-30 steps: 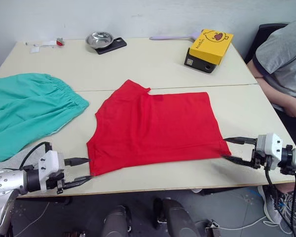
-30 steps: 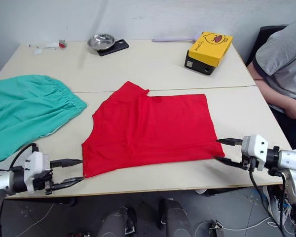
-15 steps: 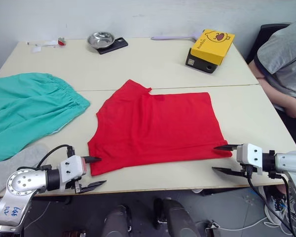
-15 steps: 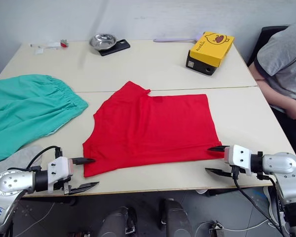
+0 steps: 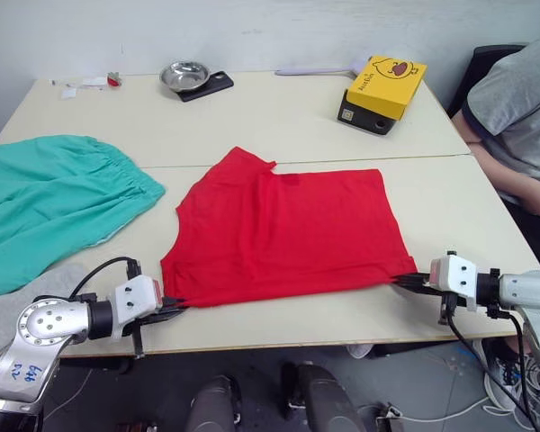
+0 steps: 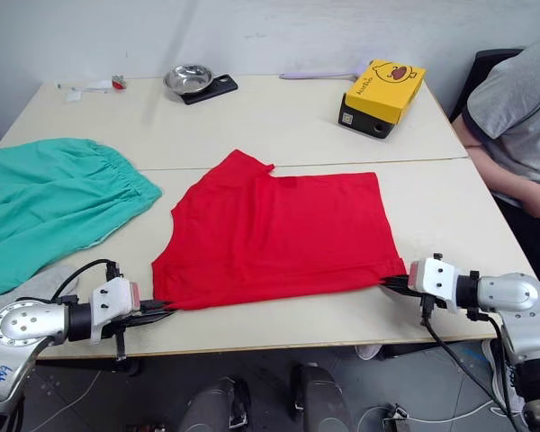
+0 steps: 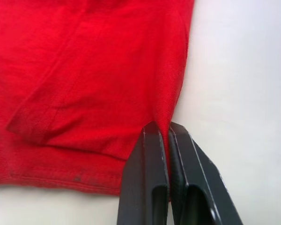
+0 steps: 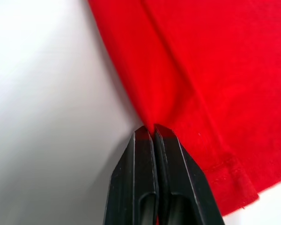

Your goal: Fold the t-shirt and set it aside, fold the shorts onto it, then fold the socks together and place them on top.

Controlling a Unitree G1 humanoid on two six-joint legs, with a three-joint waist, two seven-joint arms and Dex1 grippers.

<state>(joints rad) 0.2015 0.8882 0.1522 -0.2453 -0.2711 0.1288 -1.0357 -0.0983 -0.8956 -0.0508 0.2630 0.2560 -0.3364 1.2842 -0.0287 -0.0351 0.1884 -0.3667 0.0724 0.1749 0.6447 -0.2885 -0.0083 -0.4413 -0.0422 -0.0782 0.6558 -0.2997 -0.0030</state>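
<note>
Grippers, left (image 5: 173,309) and right (image 5: 405,282), pinch near t-shirt (image 5: 283,232) corners

t-shirt (image 5: 286,229): matt red knit cloth, stitched hem
shorts (image 5: 45,198): soft teal cloth, gathered waistband
table (image 5: 279,112): smooth matt beige top
bowl (image 5: 183,74): shiny metal
gripper fingers (image 7: 152,180): smooth black plastic

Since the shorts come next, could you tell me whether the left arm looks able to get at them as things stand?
Probably not at once: the left gripper is shut on the t-shirt. The shorts lie beside it, with nothing between.
</note>
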